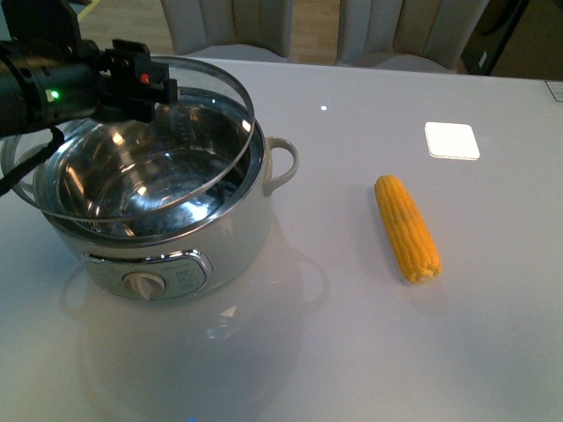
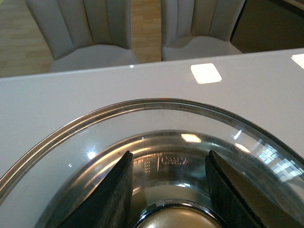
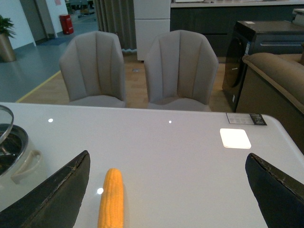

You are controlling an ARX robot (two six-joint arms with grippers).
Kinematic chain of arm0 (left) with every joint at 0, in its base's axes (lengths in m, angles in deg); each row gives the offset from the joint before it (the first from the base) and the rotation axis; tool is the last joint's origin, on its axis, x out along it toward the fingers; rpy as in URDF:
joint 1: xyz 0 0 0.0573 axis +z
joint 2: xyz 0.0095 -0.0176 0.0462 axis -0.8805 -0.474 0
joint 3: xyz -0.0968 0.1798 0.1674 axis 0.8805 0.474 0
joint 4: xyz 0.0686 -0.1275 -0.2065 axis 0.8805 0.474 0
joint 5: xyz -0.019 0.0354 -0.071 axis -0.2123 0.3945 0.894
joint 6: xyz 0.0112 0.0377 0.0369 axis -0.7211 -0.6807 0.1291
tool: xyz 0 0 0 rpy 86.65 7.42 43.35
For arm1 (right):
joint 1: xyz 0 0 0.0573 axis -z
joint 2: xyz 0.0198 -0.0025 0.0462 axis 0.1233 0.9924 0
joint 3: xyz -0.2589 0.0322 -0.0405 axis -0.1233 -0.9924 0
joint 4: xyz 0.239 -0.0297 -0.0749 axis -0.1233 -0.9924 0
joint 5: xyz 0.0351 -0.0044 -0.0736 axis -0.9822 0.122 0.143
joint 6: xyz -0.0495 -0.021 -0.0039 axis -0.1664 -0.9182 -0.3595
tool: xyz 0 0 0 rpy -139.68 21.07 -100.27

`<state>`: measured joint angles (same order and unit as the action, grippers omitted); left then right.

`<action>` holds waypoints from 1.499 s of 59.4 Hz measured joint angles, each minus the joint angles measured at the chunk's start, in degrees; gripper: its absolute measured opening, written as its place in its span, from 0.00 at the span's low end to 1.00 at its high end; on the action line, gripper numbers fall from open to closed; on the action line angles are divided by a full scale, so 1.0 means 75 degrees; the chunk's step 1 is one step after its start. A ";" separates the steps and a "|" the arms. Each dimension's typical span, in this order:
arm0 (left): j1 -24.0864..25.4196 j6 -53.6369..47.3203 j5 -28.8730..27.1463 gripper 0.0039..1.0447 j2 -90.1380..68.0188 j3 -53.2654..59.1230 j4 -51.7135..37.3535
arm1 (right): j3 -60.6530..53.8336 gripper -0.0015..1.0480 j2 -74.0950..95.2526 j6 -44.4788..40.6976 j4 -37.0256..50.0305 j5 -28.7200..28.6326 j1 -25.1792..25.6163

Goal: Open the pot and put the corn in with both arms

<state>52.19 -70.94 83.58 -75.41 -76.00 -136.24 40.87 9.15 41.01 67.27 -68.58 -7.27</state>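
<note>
The cream-white pot (image 1: 239,236) stands at the table's left with its steel bowl uncovered. Over it, tilted, hangs the glass lid (image 1: 249,101), and my left gripper (image 1: 145,83) is shut on it. From the left wrist, both fingers (image 2: 111,194) flank the lid's knob (image 2: 173,221), with the steel rim (image 2: 142,103) beyond. The corn (image 1: 407,229) lies on the table right of the pot, apart from it. My right gripper (image 3: 166,190) is open above the table; the corn (image 3: 110,199) lies well below its fingers (image 3: 57,194), untouched. That arm is outside the front view.
A white square patch (image 1: 452,140) sits on the table behind the corn. Two grey chairs (image 3: 137,66) stand past the far edge. A small dark label (image 3: 246,118) lies near the far right corner. The pot's side handle (image 1: 283,163) faces the corn.
</note>
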 joint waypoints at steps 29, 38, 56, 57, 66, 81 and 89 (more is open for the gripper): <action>0.1851 -0.0294 0.0469 0.39 0.0813 0.0291 0.0093 | 0.0000 0.92 0.0000 -0.0003 0.0000 0.0000 0.0000; 0.2696 -0.0428 0.0650 0.39 0.0813 0.0379 0.0093 | 0.0000 0.92 0.0000 0.0000 0.0000 0.0000 0.0000; 0.3923 -0.0417 0.0868 0.39 0.0440 0.0379 -0.0259 | 0.0000 0.92 0.0000 0.0000 0.0000 0.0000 0.0000; 0.3984 -0.0420 0.0883 0.39 0.0382 0.0379 -0.0300 | 0.0000 0.92 0.0000 0.0000 0.0000 -0.0003 0.0000; 0.4453 -0.0475 0.1145 0.39 -0.0271 0.0376 -0.0708 | 0.0000 0.92 0.0000 -0.0003 0.0000 -0.0003 0.0000; 0.5013 -0.0653 0.1437 0.39 -0.1332 0.0122 -0.1326 | 0.0000 0.92 0.0000 0.0000 0.0000 0.0000 0.0000; 0.5214 -0.0717 0.1492 0.39 -0.1953 -0.0201 -0.1498 | 0.0000 0.92 0.0000 0.0000 0.0000 0.0000 0.0000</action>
<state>91.29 -76.31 94.77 -90.05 -77.51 -147.47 40.87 9.15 41.01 67.27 -68.58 -7.27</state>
